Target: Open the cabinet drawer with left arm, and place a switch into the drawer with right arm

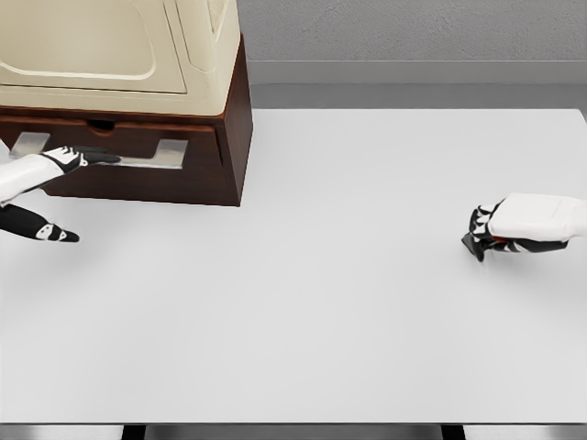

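Note:
A dark brown cabinet [234,137] with a cream top stands at the table's back left. Its drawer [197,137] carries a flat silver handle [151,158] and looks flush with the cabinet front. My left hand [92,196] comes in from the left edge, with its fingers [96,158] stretched onto the handle's left part and the thumb [55,234] spread well below. My right hand [484,236] is held above the table at the right edge, fingers curled down over a small dark switch [500,242] with a red spot. The hand hides most of the switch.
The white table [303,302] stretches wide between the two hands. A grey wall and floor strip lie behind its back edge. The cabinet's cream upper part [110,55] sits above the drawer.

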